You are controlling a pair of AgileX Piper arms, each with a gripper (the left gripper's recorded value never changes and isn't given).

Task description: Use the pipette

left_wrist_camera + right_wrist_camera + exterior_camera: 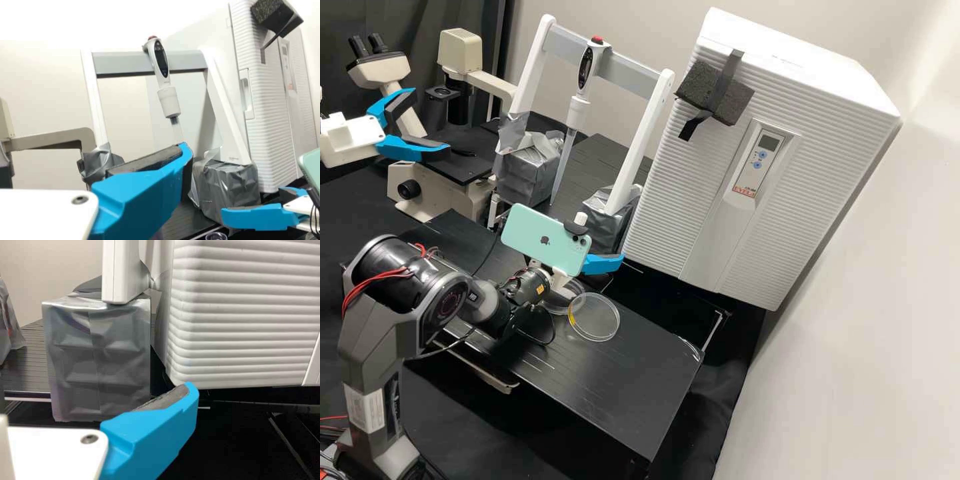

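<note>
pipette [579,100] hangs upright, tip down, on the crossbar of the white stand [623,67], feet weighted by taped blocks [527,167], probably so a grab won't tip it. left gripper [427,127] sits well apart by the microscope [420,187], fingers spread wide, empty. right gripper [607,261] sits low near the petri dish [594,317], also open and empty.

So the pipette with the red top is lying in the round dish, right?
No. The pipette with the red top isn't lying in the dish. It hangs upright from the stand, well away from the dish. The high view shows this.
</note>
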